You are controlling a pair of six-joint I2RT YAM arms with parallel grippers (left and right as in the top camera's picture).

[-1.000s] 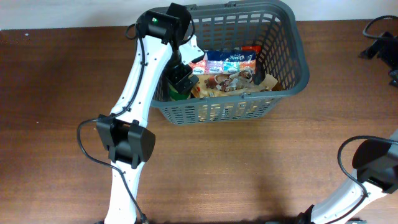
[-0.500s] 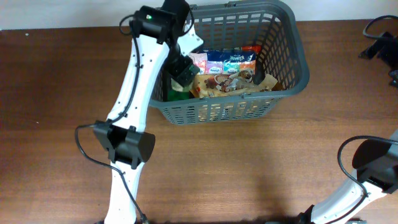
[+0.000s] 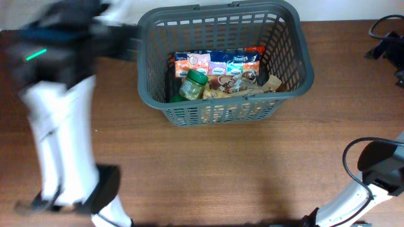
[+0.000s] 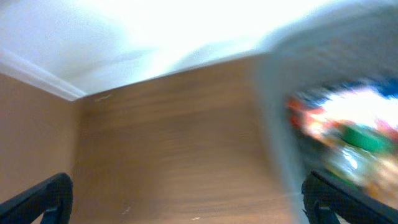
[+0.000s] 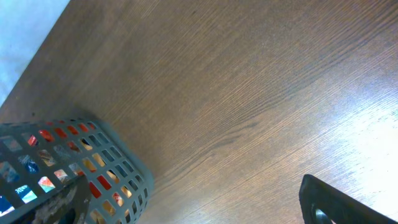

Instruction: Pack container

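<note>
The dark grey slotted basket [image 3: 297, 57] stands at the back middle of the table. In it lie a row of colourful packets [image 3: 218, 63], brown wrapped snacks [image 3: 243, 85] and a green-lidded jar [image 3: 192, 85] at its left side. My left arm [image 3: 57, 57] is a blur to the left of the basket. My left gripper [image 4: 193, 208] is open and empty over bare table, with the basket [image 4: 280, 124] blurred at the right of that view. My right gripper [image 5: 199, 208] is open and empty over the table, right of the basket's corner [image 5: 124, 168].
My open right gripper and its cable hang at the back right edge. The right arm's base link [image 3: 379, 164] stands at the front right. A pale wall [image 4: 155, 31] runs behind the table's back edge.
My left arm has pulled out of the basket and swung fast to the left. The green-lidded jar it was over now lies uncovered in the basket. The right arm has not moved.
</note>
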